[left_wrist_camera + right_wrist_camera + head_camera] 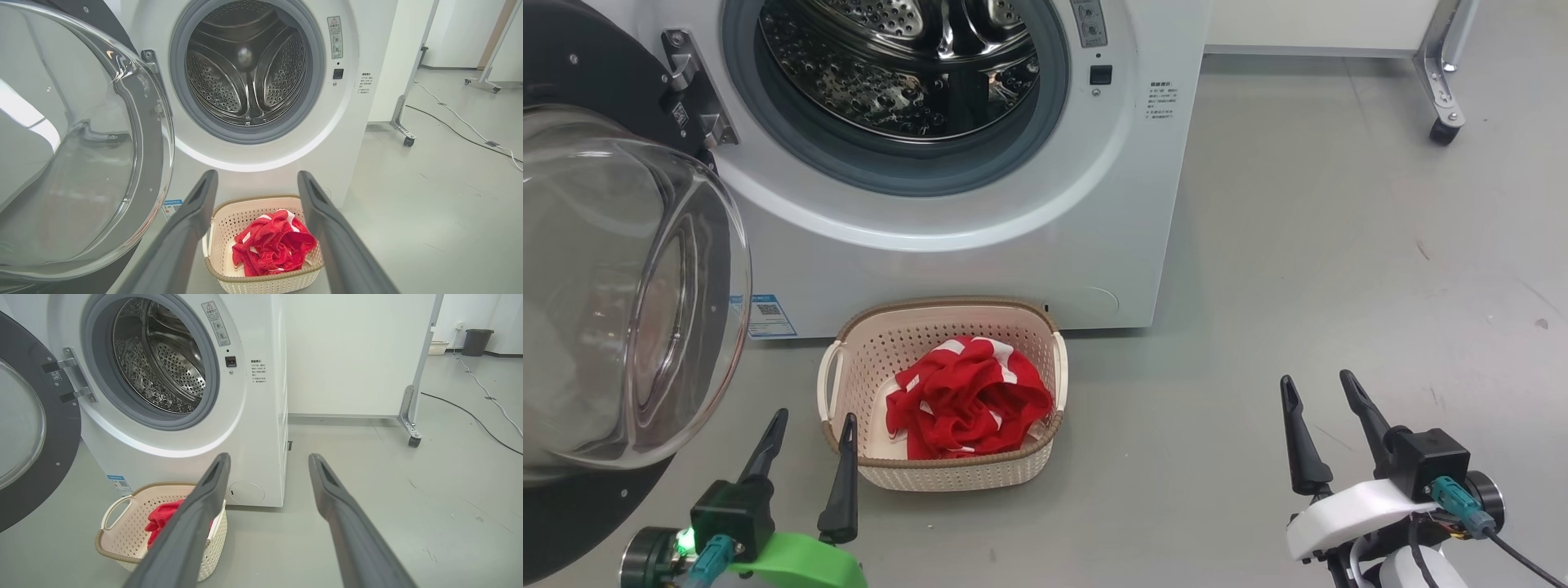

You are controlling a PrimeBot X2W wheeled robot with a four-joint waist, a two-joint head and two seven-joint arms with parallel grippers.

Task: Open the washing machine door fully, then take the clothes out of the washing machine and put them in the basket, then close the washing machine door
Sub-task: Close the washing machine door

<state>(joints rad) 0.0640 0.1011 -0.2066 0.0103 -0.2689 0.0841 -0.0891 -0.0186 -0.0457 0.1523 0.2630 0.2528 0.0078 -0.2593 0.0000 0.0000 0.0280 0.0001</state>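
Inside the basket (866, 351), crumpled red-and-white clothes (968, 404).

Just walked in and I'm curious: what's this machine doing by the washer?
A robot is unloading the washer. The door stands wide open, the drum looks empty, and the red clothes lie in the basket on the floor in front. The left gripper and right gripper are open, holding nothing. Only closing the door remains.

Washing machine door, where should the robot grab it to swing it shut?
Probably pinch the black rim at its free edge, opposite the hinge, with the left gripper coming from the near side; the bulging glass bowl looks too wide and smooth.
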